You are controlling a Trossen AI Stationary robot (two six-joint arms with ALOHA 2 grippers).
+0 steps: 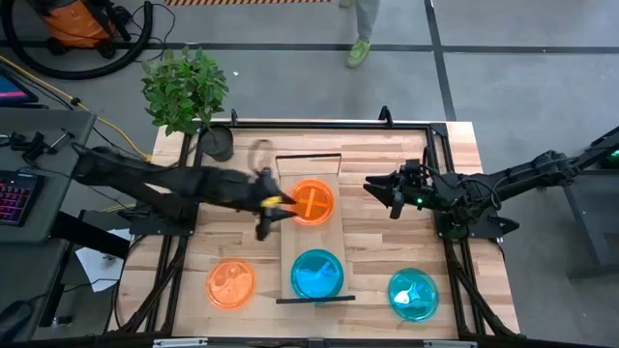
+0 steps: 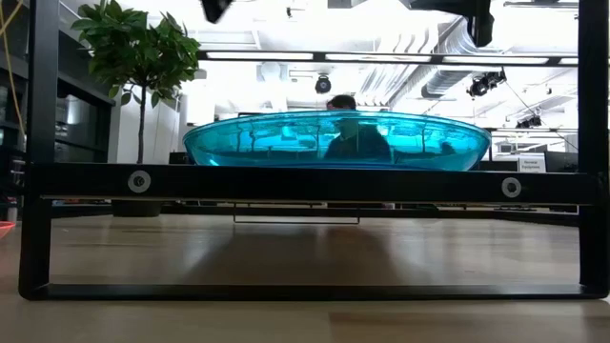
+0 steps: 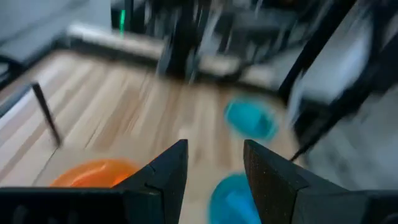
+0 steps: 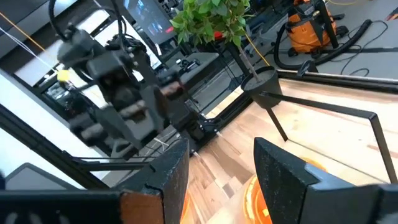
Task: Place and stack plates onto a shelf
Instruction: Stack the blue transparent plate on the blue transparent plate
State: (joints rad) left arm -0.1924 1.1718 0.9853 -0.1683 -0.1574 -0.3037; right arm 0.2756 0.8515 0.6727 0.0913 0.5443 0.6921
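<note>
The left claw [image 1: 263, 208] hovered open and empty just off the shelf's [image 1: 288, 253] left edge, beside an orange plate [image 1: 312, 201] already on it; a teal plate [image 1: 317, 274] sat nearer the shelf's front end. Judged next: fetch the orange plate [image 1: 230, 284] on the bench [image 1: 363, 246] front-left, gripping its rim squarely. The right claw [image 1: 395, 201] waited open just right of the shelf. A potted plant [image 1: 186, 92] stood at the back-left corner

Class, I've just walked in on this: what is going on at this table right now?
Two robot arms are putting plates on a shelf. An orange plate and a teal plate already lie on it. The left gripper hovers open beside the orange one, holding nothing. The right gripper waits open to the shelf's right. Another orange plate and another teal plate remain on the table.
</note>
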